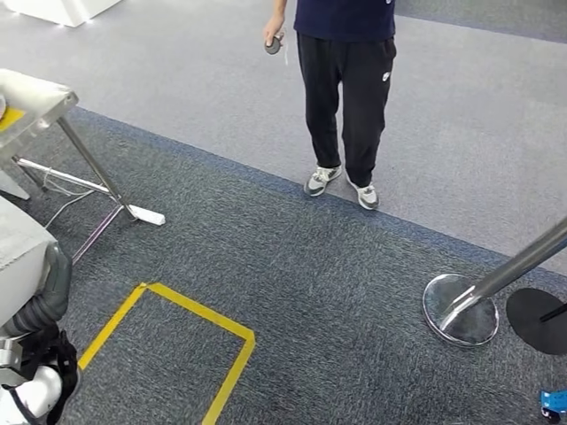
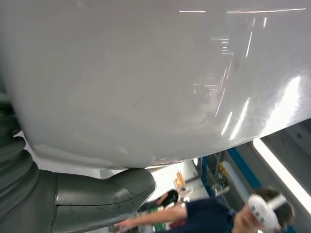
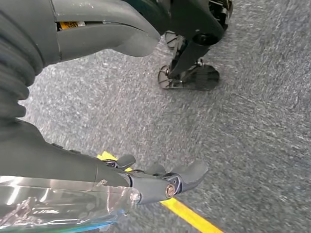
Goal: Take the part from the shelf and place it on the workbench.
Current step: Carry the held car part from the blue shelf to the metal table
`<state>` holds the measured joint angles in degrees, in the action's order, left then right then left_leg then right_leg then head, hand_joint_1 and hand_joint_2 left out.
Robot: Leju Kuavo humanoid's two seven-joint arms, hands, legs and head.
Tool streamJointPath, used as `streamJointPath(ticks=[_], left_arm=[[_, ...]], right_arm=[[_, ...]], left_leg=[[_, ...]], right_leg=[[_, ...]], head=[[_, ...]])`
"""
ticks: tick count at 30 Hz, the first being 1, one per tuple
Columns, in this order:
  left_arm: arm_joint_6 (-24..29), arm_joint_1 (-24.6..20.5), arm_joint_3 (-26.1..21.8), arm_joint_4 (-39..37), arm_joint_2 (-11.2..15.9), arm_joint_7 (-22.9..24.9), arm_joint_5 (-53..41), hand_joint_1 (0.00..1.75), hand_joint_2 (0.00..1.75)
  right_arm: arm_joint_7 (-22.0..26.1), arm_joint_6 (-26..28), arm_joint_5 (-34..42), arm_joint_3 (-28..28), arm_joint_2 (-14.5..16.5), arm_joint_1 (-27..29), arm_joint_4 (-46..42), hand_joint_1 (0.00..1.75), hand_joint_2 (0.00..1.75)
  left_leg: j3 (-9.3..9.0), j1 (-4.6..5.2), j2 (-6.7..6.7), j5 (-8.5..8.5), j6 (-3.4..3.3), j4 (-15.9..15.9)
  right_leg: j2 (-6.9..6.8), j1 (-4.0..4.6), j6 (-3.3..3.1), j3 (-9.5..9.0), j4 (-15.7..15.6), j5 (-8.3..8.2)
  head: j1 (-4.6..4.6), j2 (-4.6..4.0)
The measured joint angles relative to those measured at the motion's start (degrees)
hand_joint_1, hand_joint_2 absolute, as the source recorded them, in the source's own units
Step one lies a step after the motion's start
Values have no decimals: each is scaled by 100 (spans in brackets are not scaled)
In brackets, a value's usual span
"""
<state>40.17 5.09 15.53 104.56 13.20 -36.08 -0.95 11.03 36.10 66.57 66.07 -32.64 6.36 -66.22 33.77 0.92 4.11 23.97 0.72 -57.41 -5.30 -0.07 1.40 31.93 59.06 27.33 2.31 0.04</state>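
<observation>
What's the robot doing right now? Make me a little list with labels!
left hand: thumb pressed against a big white part, which it seems to hold
right hand: hangs over the grey carpet, fingers stretched out, holding nothing
floor: yellow tape square marked on the carpet
person: stands ahead, something small and round in one hand
nearby: shiny metal post with a round base, on the right
</observation>
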Motion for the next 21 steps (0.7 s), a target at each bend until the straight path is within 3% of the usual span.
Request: streamJointPath(ticks=[2, 4, 6, 8, 9, 10, 11, 13, 15, 17, 19, 21], left_arm=[[0, 3, -25, 1, -9, 9, -64, 175, 175], [0, 4, -50, 3, -10, 19, -96, 175, 175], [0, -2, -62, 4, -14, 22, -101, 175, 175], [-1, -2, -63, 4, -17, 24, -112, 175, 175], [-1, -1, -62, 4, -17, 24, -121, 175, 175], [-1, -1, -62, 4, -17, 24, -131, 175, 175], [-1, -2, -62, 4, -17, 24, -143, 175, 175], [0, -6, -64, 4, -16, 24, -166, 175, 175], [0, -11, -68, 4, -14, 23, -174, 175, 175], [0, -11, -73, 4, -11, 19, -149, 175, 175], [0, -21, -85, 4, -10, -12, -109, 175, 175], [0, -50, -92, 4, -17, -45, -76, 175, 175]], right_arm=[[18, -34, 45, 25, 4, -34, 18, 0, 175], [53, -88, 81, 60, 14, -75, 32, 0, 175], [80, -122, 120, 103, 28, -94, 59, 0, 175], [86, -148, 156, 144, 43, -89, 102, 0, 175], [86, -161, 169, 160, 52, -87, 122, 0, 175], [87, -170, 178, 174, 61, -90, 141, 0, 175], [90, -176, 186, 184, 69, -97, 159, 0, 175], [101, -199, 203, 210, 89, -119, 195, 0, 175], [120, -244, 233, 246, 117, -140, 237, 0, 175], [154, -280, 264, 270, 144, -160, 275, 0, 175], [201, -288, 282, 284, 162, -194, 301, 0, 175], [237, -273, 286, 293, 167, -221, 315, 0, 175]], left_leg=[[0, -5, -134, -10, -59, 51], [-22, -39, -261, -33, -121, 86], [-33, -60, -374, -40, -166, 95], [-33, -61, -516, -39, -183, 92], [-37, -62, -591, -39, -184, 90], [-45, -66, -667, -38, -180, 87], [-56, -73, -739, -34, -169, 82], [-54, -79, -874, -23, -119, 55], [-11, -78, -990, -39, -48, 40], [27, -95, -1089, -71, 17, 55], [108, -90, -919, 29, 68, -85], [382, -79, -610, 348, 109, -647]], right_leg=[[-91, 0, 62, -25, -14, 24], [113, -18, 124, 43, 174, 154], [424, -30, 158, 346, 824, 482], [507, -31, 164, 720, 1534, 738], [511, -32, 163, 805, 1648, 716], [522, -38, 161, 768, 1510, 569], [564, -51, 163, 623, 1160, 343], [829, -107, 178, 254, 362, -4], [1000, -134, 156, 91, 36, -69], [891, -119, 77, 83, 23, -79], [769, -114, -8, 76, 6, -94], [642, -100, -71, 76, -3, -93]], head=[[-3, 1], [-22, 1], [-50, 1], [-58, 1], [-59, 1], [-58, 1], [-58, 1], [-60, 1], [-57, 1], [-55, 1], [-34, 1], [-4, 1]])
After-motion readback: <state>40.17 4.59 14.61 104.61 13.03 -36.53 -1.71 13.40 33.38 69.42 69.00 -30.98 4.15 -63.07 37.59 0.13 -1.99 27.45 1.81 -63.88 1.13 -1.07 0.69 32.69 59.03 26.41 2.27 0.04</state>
